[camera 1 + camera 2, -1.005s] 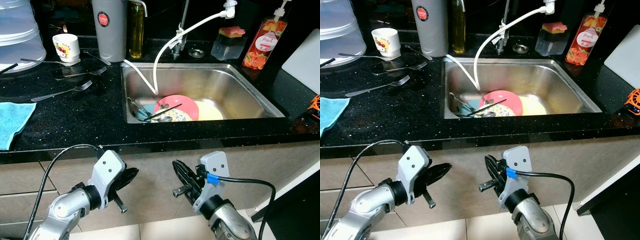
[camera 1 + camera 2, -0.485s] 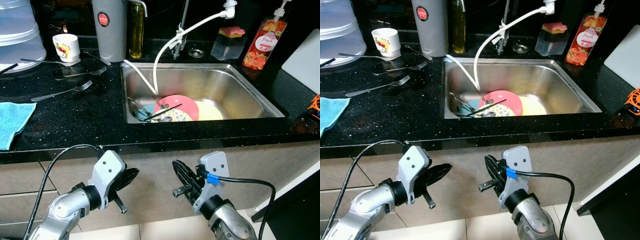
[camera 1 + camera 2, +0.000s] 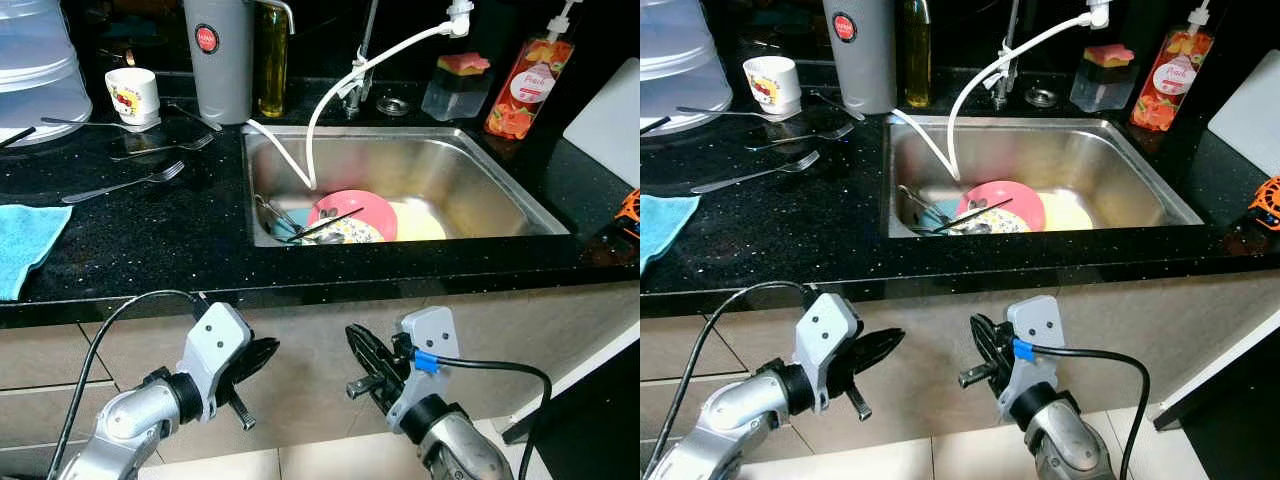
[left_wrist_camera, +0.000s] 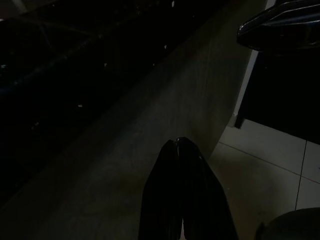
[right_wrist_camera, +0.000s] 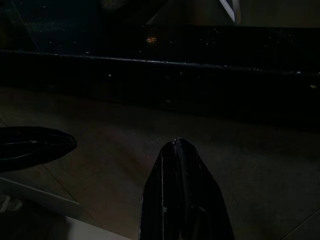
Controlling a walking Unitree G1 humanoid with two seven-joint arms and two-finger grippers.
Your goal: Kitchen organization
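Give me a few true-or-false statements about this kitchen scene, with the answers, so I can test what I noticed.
1. A pink plate lies in the sink. True.
2. The left tool holds a fork. False: it is shut on nothing, below the counter edge.
3. The white mug stands on the counter left of the sink. True.
4. The blue cloth lies inside the sink. False: it lies on the counter, far left.
5. The right tool reaches into the sink. False: it hangs shut in front of the cabinet, below the counter.
6. A white hose dips into the sink. True.
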